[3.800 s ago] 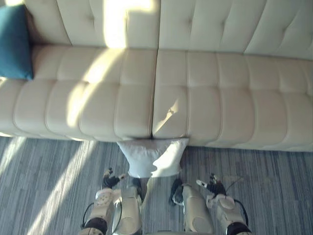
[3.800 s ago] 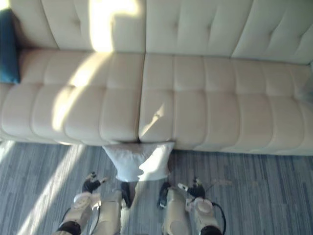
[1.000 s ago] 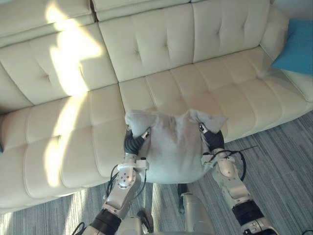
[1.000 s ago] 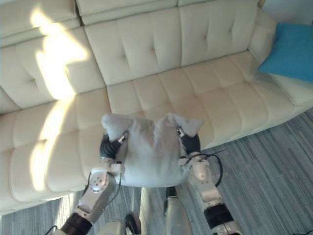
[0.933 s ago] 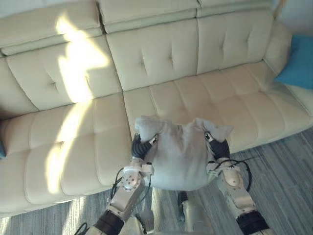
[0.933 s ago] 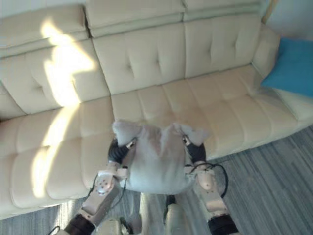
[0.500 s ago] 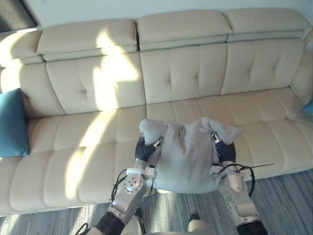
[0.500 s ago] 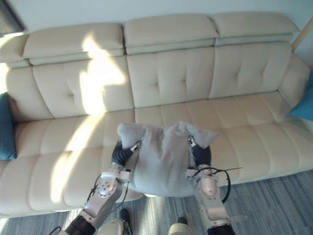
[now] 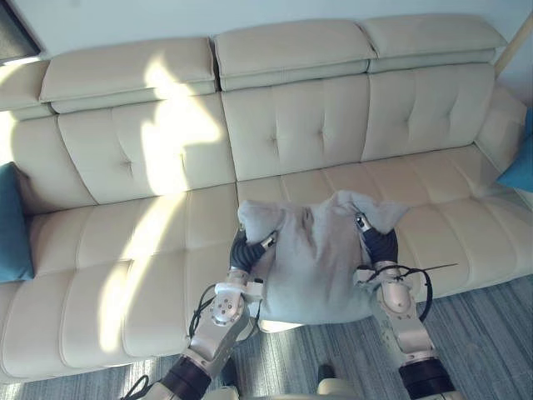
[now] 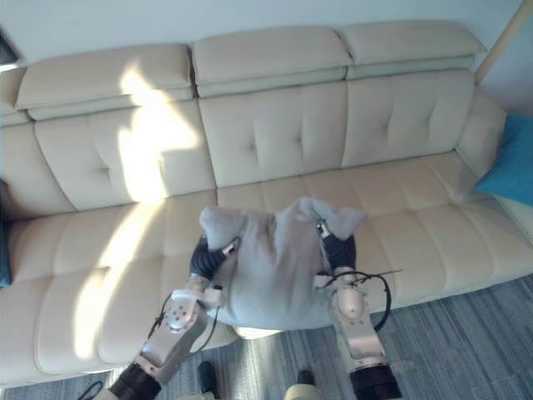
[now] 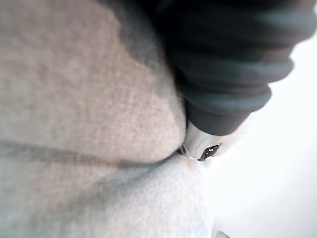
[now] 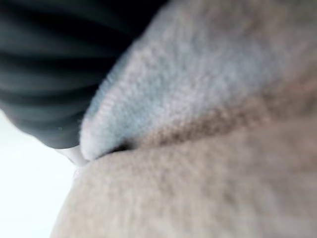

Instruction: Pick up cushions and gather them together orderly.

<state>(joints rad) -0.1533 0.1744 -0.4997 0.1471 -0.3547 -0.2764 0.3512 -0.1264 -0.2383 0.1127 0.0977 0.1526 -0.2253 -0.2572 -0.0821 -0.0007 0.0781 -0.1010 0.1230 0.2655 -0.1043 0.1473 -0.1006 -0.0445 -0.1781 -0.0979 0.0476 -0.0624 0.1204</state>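
Step in hand: carry phase. The grey cushion [image 9: 316,258] is off the floor [image 9: 487,333] and held up in front of the sofa [image 9: 125,167], over the front edge of the middle seat, clear of the seat itself as far as I can judge.

Left hand [image 9: 244,252]: clenched on the cushion's upper left corner, with one silver digit lying on the near face. Right hand [image 9: 379,244]: the same grip on the upper right corner. In both wrist views the fabric folds in tight against the dark cover, which fits a firm pinch.

Cushion: pale grey, soft fuzzy weave, plump. Both top corners are bunched into peaks above the hands, and the body sags between and below them.

Other cushions: a teal one [image 9: 12,223] leans at the sofa's far left end, and another teal cushion [image 10: 510,160] sits at the far right end. They are well apart from each other and from the grey one.

Next move, my judgement: carry the grey cushion straight ahead, set it against the backrest at the middle of the sofa, then let go with both hands together.
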